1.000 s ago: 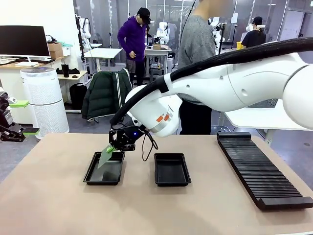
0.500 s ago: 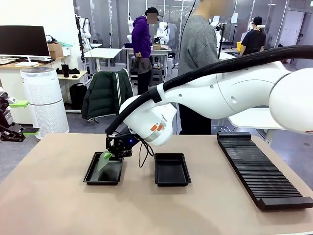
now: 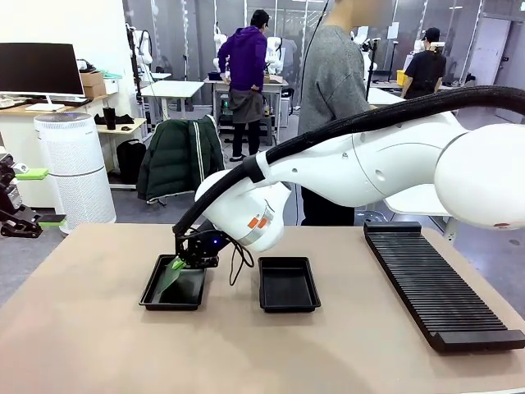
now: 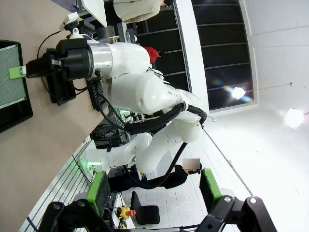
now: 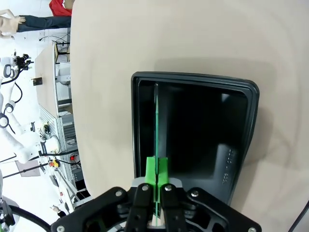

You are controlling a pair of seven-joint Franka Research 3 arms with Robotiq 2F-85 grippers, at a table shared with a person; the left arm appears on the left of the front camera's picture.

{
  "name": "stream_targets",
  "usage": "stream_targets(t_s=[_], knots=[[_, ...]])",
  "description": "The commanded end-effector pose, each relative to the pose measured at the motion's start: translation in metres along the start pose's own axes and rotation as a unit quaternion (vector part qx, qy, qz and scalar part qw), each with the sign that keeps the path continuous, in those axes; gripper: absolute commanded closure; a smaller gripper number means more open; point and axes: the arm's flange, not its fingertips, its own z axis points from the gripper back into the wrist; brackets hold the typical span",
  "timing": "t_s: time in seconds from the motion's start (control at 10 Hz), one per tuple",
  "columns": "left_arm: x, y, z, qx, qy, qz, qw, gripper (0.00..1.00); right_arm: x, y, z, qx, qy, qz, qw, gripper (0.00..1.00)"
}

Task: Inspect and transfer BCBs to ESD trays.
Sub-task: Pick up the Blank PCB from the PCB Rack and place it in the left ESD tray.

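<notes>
The right gripper [image 3: 182, 261] has sunk lower, clamping a tilted BCB [image 3: 171, 277] into the table's left-side ESD tray [image 3: 152, 297]. The second tray [image 3: 289, 305] is unfilled. The left gripper [image 4: 154, 173] is spread and idle.

A tan table [image 3: 82, 328] fills the foreground. On its right side lies a long black ribbed rack [image 3: 435, 287], running from the far edge toward the near one. A person in a grey sweater [image 3: 332, 82] stands just beyond the far edge. On the left past the table stands a white cylindrical air purifier [image 3: 75, 168]; behind it, a desk carries a dark monitor [image 3: 41, 70] and a cardboard box [image 3: 93, 83]. A dark green jacket [image 3: 176, 160] hangs over a chair, with a black bag [image 3: 130, 158] on the floor beside it. Farther back, a person in a purple hoodie [image 3: 250, 61] stands at a white table [image 3: 172, 88], and another person in black [image 3: 425, 61] is at the far right.
</notes>
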Motion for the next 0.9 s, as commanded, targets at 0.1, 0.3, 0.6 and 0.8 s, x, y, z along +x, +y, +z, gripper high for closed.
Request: stream_targets(t_s=[0.1, 0.3, 0.6, 0.8], knots=[[-0.001, -0.001, 0.001, 0.0, -0.002, -0.002, 1.0, 0.0, 0.0, 0.007, -0.004, -0.008, -0.001, -0.022, 1.0, 0.98], [-0.001, -0.001, 0.001, 0.0, -0.002, -0.002, 1.0, 0.0, 0.0, 0.008, -0.005, -0.026, 0.012, -0.032, 0.999, 0.92], [-0.001, -0.001, 0.001, 0.0, -0.002, -0.002, 1.0, 0.0, 0.003, 0.014, -0.003, -0.052, 0.024, -0.036, 0.998, 0.69], [-0.001, -0.001, 0.001, 0.0, -0.002, -0.002, 1.0, 0.0, 0.005, 0.023, -0.002, -0.08, 0.031, -0.035, 0.996, 0.56]])
